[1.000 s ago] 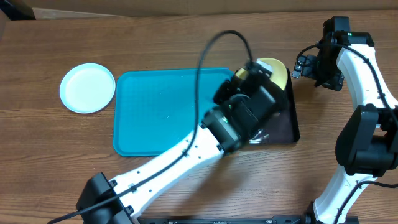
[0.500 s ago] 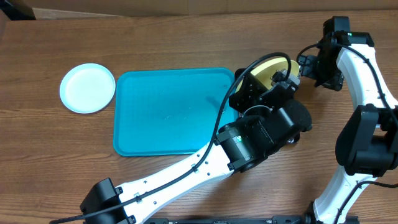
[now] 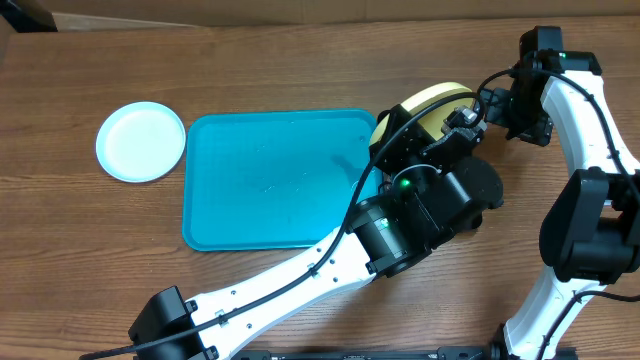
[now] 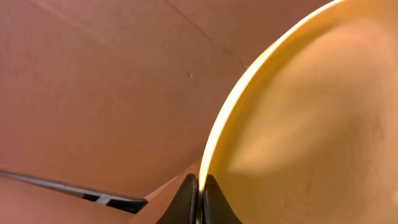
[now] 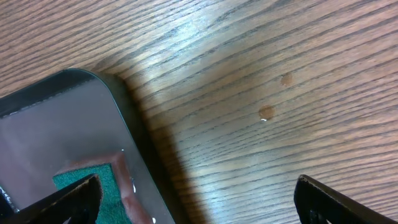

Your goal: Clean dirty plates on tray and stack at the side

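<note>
Overhead view was bright and even, with soft shadows. Left wrist view was dim with an orange cast; the plate (image 4: 298, 124) above the left fingers (image 4: 186, 202) was blurred, its rim glowing. Right wrist view was sharp, with white glare on the table (image 5: 168, 56) above the right fingers (image 5: 74, 194) and the black tray (image 5: 56, 118) glossy.
</note>
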